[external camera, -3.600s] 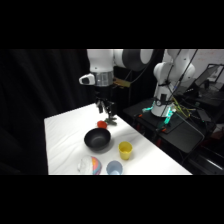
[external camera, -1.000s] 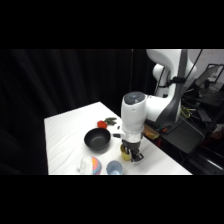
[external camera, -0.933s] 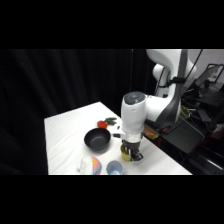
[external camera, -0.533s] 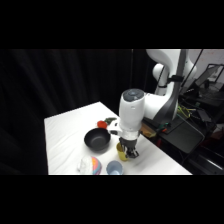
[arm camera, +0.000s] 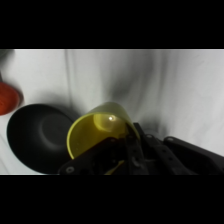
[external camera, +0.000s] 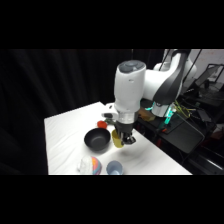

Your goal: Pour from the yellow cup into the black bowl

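**Two dishes side by side: yellow cup tipped next to the black bowl**

From the side view I see the gripper [external camera: 123, 138] hanging low over the white table [external camera: 65, 135], closed around the yellow cup [external camera: 117, 138]. The cup sits just beside the black bowl [external camera: 97, 139], at the bowl's right edge in that picture, and it looks raised off the cloth rather than standing on it.

My wrist view gives the better look. The yellow cup [arm camera: 97, 134] is tilted hard, its open mouth turned toward the camera so I can see straight into it, with a bright glint on the inner bottom. I cannot tell whether anything is inside. The gripper's black linkage [arm camera: 135, 157] crosses the cup's lower rim, and the cup is clamped there. The black bowl [arm camera: 35, 142] lies to the cup's left in this view, its rim touching or slightly overlapped by the cup's rim; I cannot say which.

A red object [arm camera: 9, 98] sits beyond the bowl at the left edge. In the side view a striped bowl [external camera: 90, 165] and a pale blue cup [external camera: 114, 168] stand near the table's front edge, well clear of the gripper.
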You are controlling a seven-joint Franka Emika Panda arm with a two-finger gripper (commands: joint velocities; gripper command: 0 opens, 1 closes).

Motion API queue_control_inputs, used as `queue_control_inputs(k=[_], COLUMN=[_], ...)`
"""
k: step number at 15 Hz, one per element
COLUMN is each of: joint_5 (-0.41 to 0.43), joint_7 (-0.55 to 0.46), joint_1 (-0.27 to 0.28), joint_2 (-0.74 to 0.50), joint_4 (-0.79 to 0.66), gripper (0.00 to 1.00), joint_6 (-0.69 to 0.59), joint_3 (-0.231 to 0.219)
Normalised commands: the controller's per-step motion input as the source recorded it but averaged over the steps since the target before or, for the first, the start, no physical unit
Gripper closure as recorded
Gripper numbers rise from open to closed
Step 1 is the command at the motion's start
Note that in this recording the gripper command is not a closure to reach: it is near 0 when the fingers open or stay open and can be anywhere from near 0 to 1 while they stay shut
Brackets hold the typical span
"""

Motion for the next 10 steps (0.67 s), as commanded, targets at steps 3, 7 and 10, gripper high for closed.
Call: queue_control_inputs(k=[3,7,10], joint_5=[0.023,0.446,0.601], joint_7=[-0.52,-0.96,-1.0], joint_1=[-0.284,-0.503,-0.459], joint_2=[-0.04,0.27,0.48], joint_4=[0.42,0.55,0.7], gripper=[0.18,0.18,0.18], joint_6=[-0.39,-0.23,-0.43], joint_3=[0.13,0.281,0.198])
